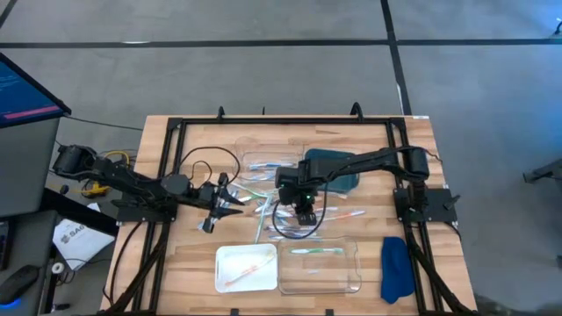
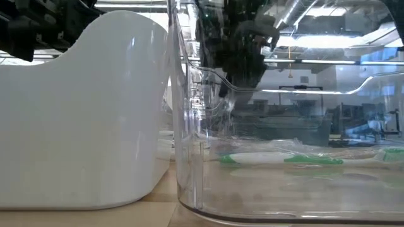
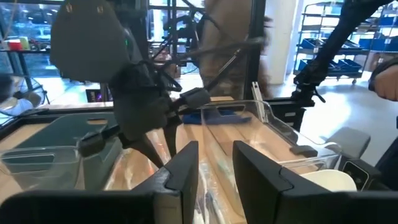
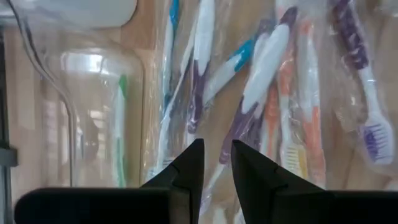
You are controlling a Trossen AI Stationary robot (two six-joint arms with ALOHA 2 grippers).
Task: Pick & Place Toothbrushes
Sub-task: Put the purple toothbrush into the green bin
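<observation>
On the wooden desk [image 1: 176, 263], the left tool [image 1: 230, 201] hovers at the left edge of the scattered pile of thin plastic toothbrushes [image 1: 263, 204], its fingers [image 3: 186, 168] slightly apart and empty. Nearer the front edge, a white rectangular tray [image 1: 247, 266] holds an orange-pink toothbrush [image 1: 246, 271] — beside it, a clear plastic tray [image 1: 320, 263] holds a green one [image 1: 318, 251]. The right tool [image 1: 304, 213] hangs directly above the pile, fingers [image 4: 189, 168] narrowly parted, gripping nothing — wrapped brushes lie just beneath them.
</observation>
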